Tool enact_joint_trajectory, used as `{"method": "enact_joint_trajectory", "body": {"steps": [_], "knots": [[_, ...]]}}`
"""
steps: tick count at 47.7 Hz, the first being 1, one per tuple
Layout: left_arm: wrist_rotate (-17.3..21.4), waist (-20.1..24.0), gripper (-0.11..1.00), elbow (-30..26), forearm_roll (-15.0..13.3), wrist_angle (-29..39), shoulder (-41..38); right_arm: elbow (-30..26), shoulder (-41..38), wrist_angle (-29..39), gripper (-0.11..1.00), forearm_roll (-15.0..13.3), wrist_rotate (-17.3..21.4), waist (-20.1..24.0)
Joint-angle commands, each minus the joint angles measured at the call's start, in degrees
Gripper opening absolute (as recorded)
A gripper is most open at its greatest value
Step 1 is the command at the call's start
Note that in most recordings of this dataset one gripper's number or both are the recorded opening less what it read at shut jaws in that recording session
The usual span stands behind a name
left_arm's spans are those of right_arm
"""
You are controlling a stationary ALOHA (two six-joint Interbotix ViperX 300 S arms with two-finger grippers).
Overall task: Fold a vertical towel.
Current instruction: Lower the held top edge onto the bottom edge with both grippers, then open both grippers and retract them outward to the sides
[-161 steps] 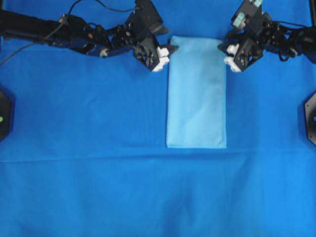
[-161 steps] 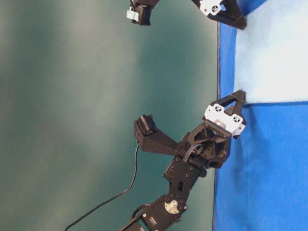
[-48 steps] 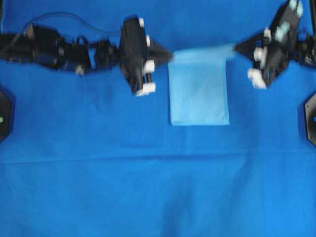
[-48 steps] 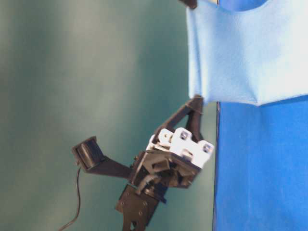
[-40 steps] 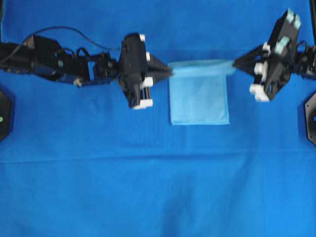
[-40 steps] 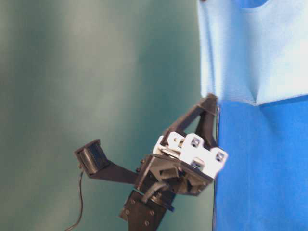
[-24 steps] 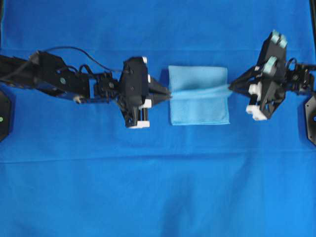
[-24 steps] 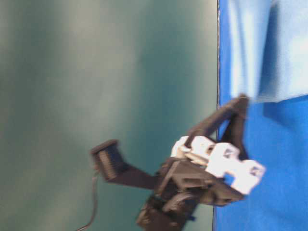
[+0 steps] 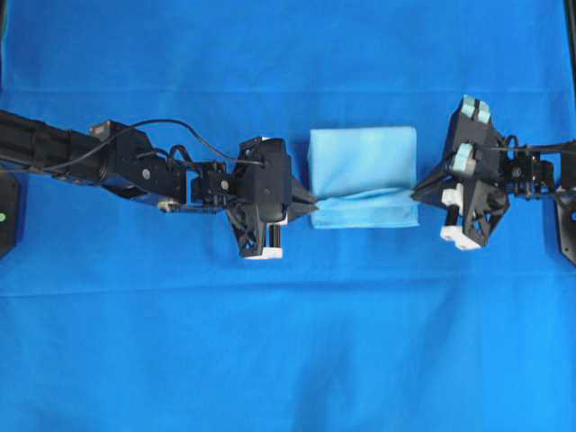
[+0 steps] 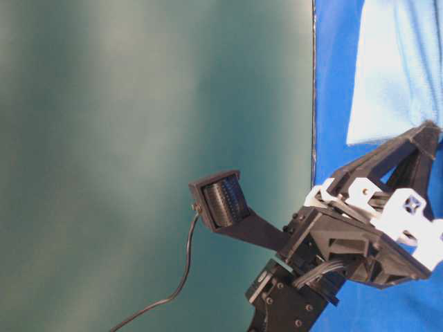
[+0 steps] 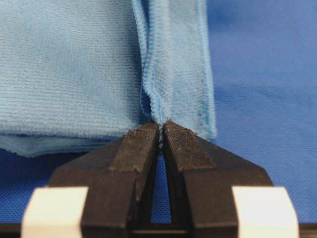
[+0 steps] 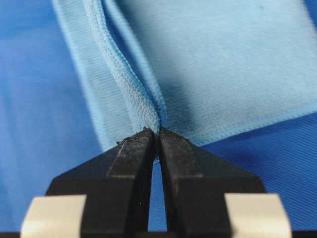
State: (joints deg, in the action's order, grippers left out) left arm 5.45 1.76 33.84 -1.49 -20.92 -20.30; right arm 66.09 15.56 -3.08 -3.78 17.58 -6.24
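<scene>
Since a second back: both claws swept from about the middle of the folded towel to near its near edge, dragging the pinched edge of the towel (image 9: pixel 364 160) over the part lying flat; visible towel shape already a squat rectangle, shortened only slightly.

Left claw (image 9: pixel 309 205) pressed together on the towel's left corner, tips nipping the stitched hem, as the left wrist view shows (image 11: pixel 161 130). Right claw (image 9: pixel 416 193) likewise pinching the right corner (image 12: pixel 154 135). Carried edge stretched between them, sagging a little, lying just short of the near edge of the towel.

Progress, as a judgement: the fold nearly complete. Upper layer draped over most of the lower one; a narrow band of lower layer left uncovered along the near side. Remaining: bring the held edge down onto that near hem, line up the corners, let go, draw the claws out sideways.

Edges: left and right sides of the two layers roughly in line from overhead; near corners not yet matched. From the wrist views, held hem standing up in a ridge, not flat.

Room: towel near the middle of the blue surface (image 9: pixel 288 351), wide bare cloth on the near side and beyond the far end, nothing else lying close. Arm bases at the left and right borders, well apart from the towel.
</scene>
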Motion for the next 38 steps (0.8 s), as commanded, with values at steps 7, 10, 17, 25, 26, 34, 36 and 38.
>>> {"method": "enact_joint_trajectory", "body": {"steps": [7, 10, 17, 25, 26, 34, 36, 38], "knots": [[-0.09, -0.26, 0.03, -0.7, -0.18, -0.53, 0.88, -1.14, -0.18, -1.41, 0.06, 0.09, 0.09, 0.79], [-0.09, -0.26, 0.03, -0.79, -0.18, -0.44, 0.88, -1.58, -0.62, -1.23, 0.06, 0.18, 0.09, 0.79], [-0.18, -0.7, 0.09, -0.97, -0.18, -0.44, 1.05, -2.11, -1.14, -1.05, 0.1, 0.09, 0.18, 1.05], [-0.09, -1.67, 0.52, -0.62, -0.18, 0.0, 1.76, -2.02, -1.05, 0.0, 0.58, 0.09, 0.18, 2.81], [-0.09, -1.76, 0.56, -0.53, -0.18, 0.09, 1.93, -2.11, -1.05, 0.26, 0.61, 0.09, 0.18, 3.16], [-0.18, -3.16, 0.6, 0.7, -0.18, 1.14, 3.78, -2.11, -1.05, 0.88, 0.54, 0.44, 1.76, 6.59], [-0.18, -3.52, 0.6, 1.05, -0.18, 1.32, 4.39, -1.93, -0.97, 1.05, 0.53, 0.35, 2.37, 7.65], [-0.18, -3.96, 0.59, 1.49, -0.18, 1.49, 5.01, -1.93, -0.79, 1.23, 0.53, 0.44, 2.72, 8.44]]}}
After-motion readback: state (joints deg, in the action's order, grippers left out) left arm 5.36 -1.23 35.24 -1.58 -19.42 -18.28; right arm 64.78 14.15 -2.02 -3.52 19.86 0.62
